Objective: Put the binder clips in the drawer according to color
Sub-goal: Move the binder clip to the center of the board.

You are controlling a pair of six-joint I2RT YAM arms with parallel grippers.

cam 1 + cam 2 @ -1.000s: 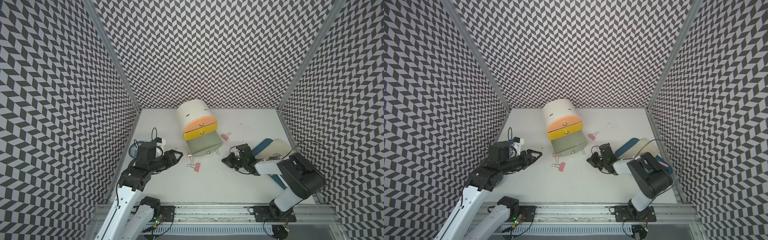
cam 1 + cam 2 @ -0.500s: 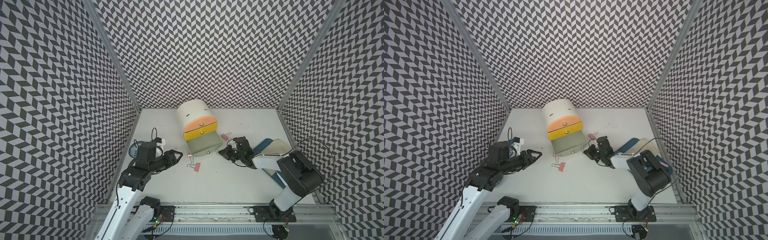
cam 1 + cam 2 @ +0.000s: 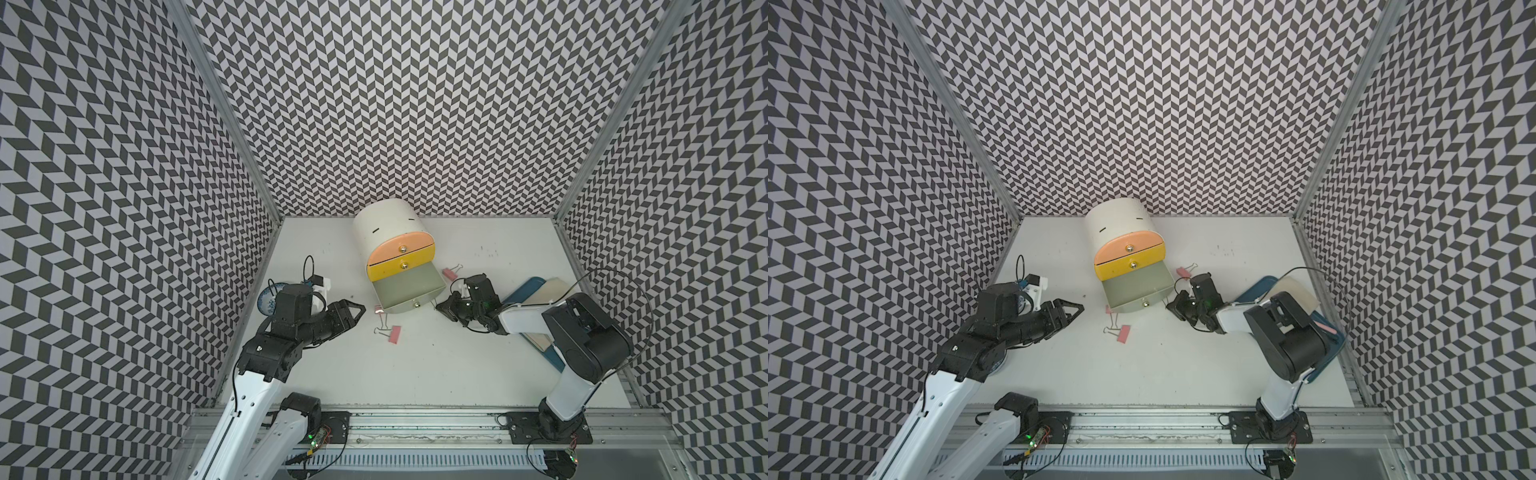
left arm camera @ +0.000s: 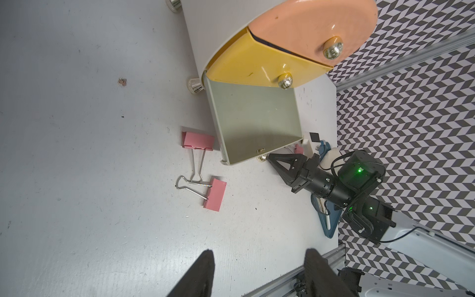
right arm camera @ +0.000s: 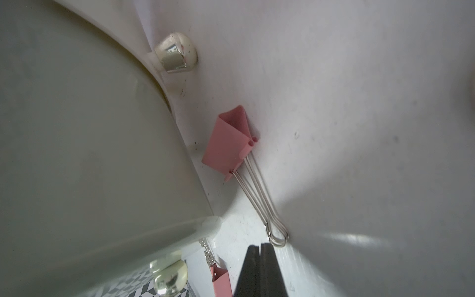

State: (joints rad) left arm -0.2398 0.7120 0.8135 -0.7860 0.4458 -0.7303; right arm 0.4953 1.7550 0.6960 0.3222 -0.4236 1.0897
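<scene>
- Since a second ago only my right arm has moved. The right pincer, shut on nothing, has swung left and now sits just off the near right corner of the open green drawer. I read that as lining up, not a grab.
- Far left, a patterned bowl sits behind my left arm, out of the way.
- The left pincer hovers open and empty over the desk, unmoved.
- Left of the drawer's front lie the nearer pink clip and the farther pink clip, handles crossing. The farther one is tight against the drawer wall.
- The green drawer is empty. The peach drawer and yellow drawer above it are shut, and pink probably belongs in peach, so that would need opening.
- A third pink clip lies right of the drawer, beside its side wall, wire handles towards my right pincer. That wall crowds any approach.
- Far right, a blue board lies under the right arm.
</scene>
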